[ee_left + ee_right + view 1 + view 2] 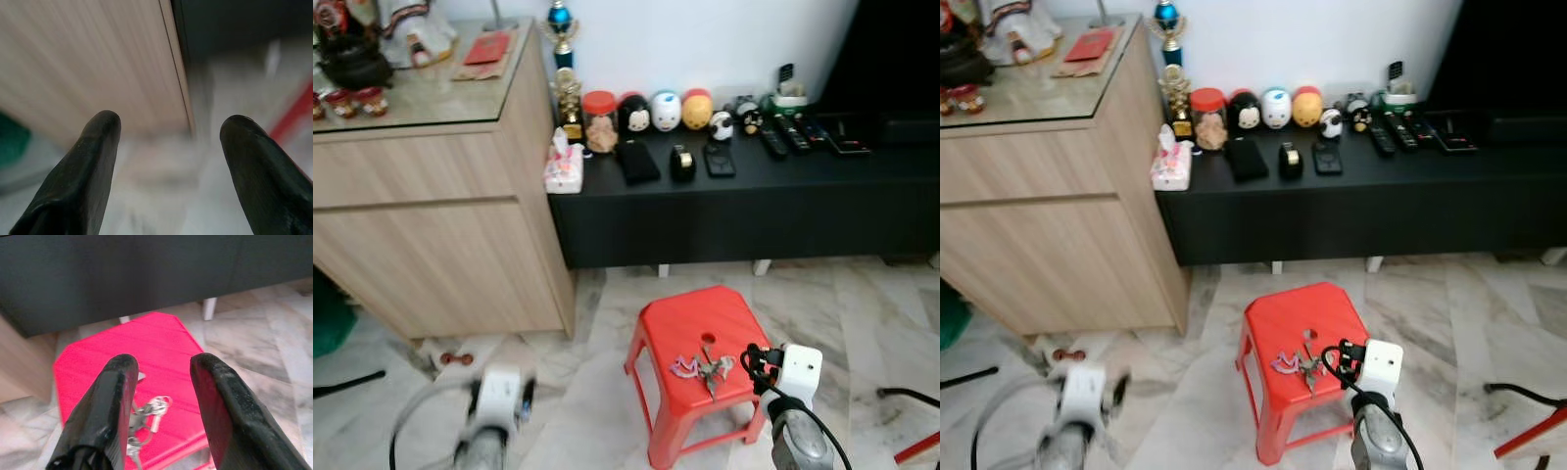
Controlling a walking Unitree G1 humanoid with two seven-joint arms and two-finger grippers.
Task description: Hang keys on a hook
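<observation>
The robot's right hand (159, 382), fingers apart, is hovering just above the bunch of keys (703, 369) lying near the front edge of a red plastic stool (690, 323), where a clumsy closing is risking nudging them off onto the floor.

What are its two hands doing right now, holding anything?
Left hand: open, holding nothing, low beside the wooden cabinet.
Right hand: open, holding nothing, poised over the keys on the red stool.
</observation>
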